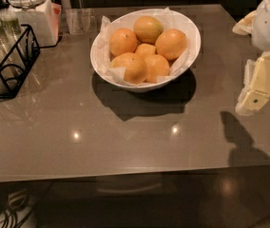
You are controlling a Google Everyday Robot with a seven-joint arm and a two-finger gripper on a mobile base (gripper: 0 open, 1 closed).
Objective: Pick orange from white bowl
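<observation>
Orange (171,43) in white bowl (139,87) | jaws at right edge, well apart from bowl | opening: fully open

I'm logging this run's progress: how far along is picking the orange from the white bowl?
Done: nothing yet; all six oranges lie in the white bowl. In hand: the gripper hangs over the right side of the table, apart from the bowl, with no orange in it. Left: reach the bowl, grasp an orange and lift it out.
</observation>
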